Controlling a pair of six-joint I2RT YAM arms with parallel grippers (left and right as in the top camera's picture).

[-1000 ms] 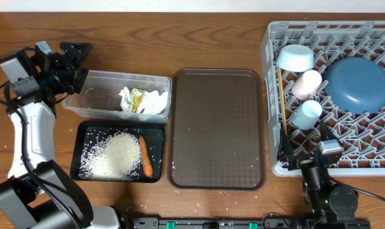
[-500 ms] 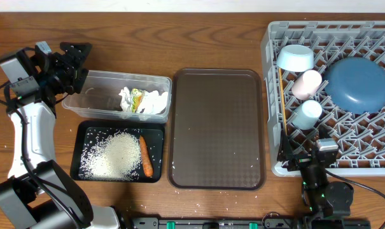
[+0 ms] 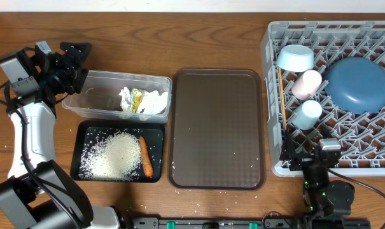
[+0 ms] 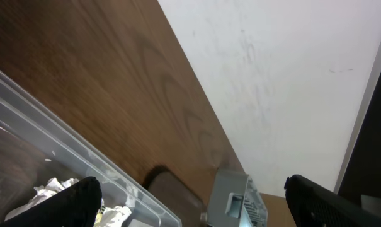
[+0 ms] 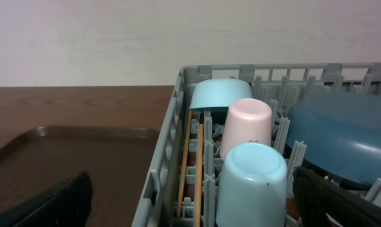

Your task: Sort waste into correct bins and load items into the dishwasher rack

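In the overhead view the dishwasher rack fills the right of the frame and holds one light blue bowl, one pink cup, one light blue cup and one blue plate. A pair of chopsticks lies along its left wall, long axis running top to bottom. At left on the counter, the clear tub holds crumpled tissues and one wrapper. Below it, the black tray holds rice and one carrot, also lengthwise top to bottom. The left gripper at upper left and the right gripper at lower right both have jaws spread wide, empty.
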